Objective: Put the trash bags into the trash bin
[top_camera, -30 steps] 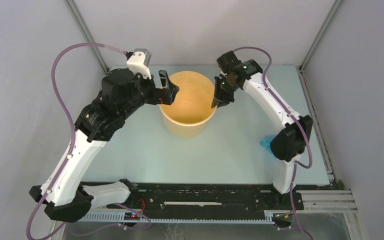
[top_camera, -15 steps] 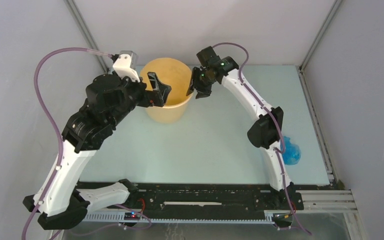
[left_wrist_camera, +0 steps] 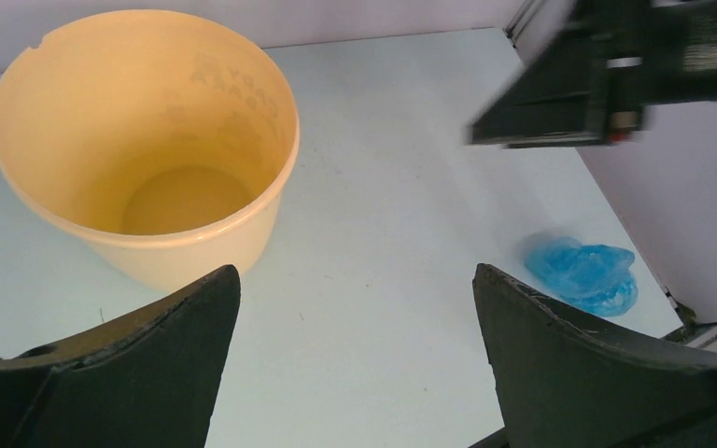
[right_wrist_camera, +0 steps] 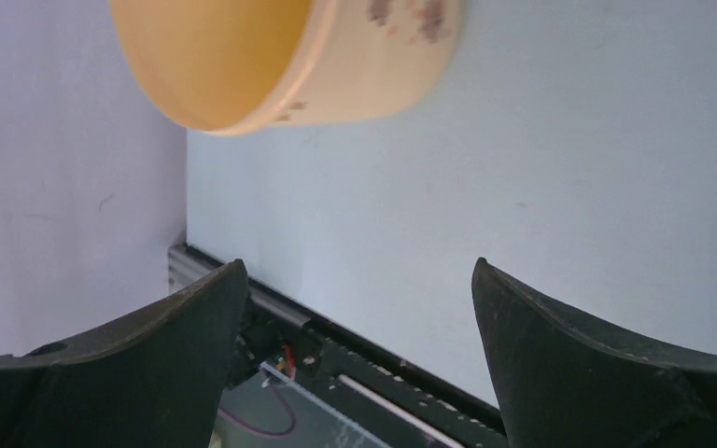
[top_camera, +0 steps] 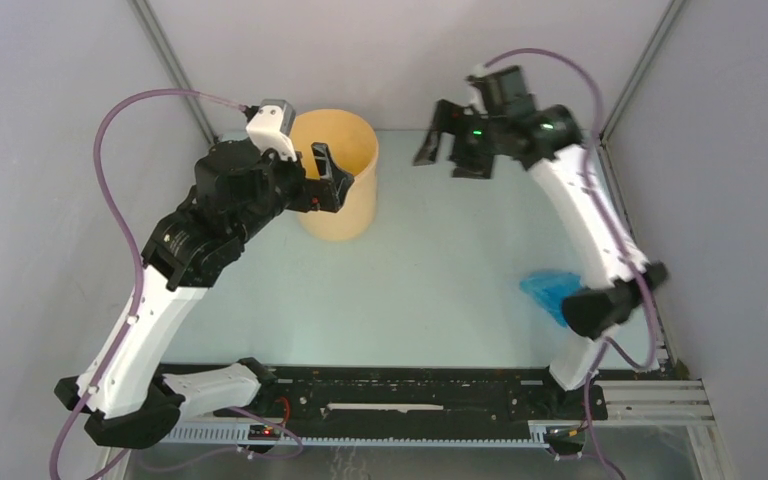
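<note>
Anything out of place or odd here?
Nothing spilled or damaged. The trash bin stands upright and empty; the blue trash bag lies crumpled near the right edge of the table, far from it.

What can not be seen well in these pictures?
- Light-blue plastic bag: top view, the right arm's elbow covers part.
- Bucket: right wrist view, blurred, cut off by the top edge.
- Lettering inside the bucket: left wrist view, too faint to read.
- Right gripper: left wrist view, blurred.
</note>
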Motion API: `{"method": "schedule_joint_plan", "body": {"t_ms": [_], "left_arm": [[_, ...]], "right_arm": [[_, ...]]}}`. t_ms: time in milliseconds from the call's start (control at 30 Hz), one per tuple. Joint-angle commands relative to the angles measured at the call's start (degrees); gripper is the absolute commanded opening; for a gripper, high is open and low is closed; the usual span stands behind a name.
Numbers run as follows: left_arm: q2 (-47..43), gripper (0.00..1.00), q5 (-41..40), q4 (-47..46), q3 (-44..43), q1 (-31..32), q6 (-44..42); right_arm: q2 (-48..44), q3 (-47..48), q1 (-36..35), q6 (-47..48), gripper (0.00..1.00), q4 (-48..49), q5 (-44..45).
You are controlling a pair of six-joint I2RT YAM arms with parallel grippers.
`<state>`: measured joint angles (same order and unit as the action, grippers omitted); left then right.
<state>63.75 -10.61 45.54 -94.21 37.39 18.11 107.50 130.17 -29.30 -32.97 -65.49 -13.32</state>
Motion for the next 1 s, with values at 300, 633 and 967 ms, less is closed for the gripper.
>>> {"method": "schedule_joint_plan", "body": {"t_ms": [300,633,967], "left_arm": [[-1.1,1.0,4.3,-3.5,0.8,0.3,8.8],[-10.7,1.0,11.4,-9.2,16.4,1.2,19.1],[-10.0,0.97,9.2,-7.5,22.1,2.6,27.0]], "right_arm": [[-37.6,-50.4,35.2,4.2,0.99,-8.5,18.1],[-37.8,-65.5,39.4,6.9,0.85,5.9,7.7],[-37.3,-66.2,19.6,11.0,0.06,7.6,6.6]]}}
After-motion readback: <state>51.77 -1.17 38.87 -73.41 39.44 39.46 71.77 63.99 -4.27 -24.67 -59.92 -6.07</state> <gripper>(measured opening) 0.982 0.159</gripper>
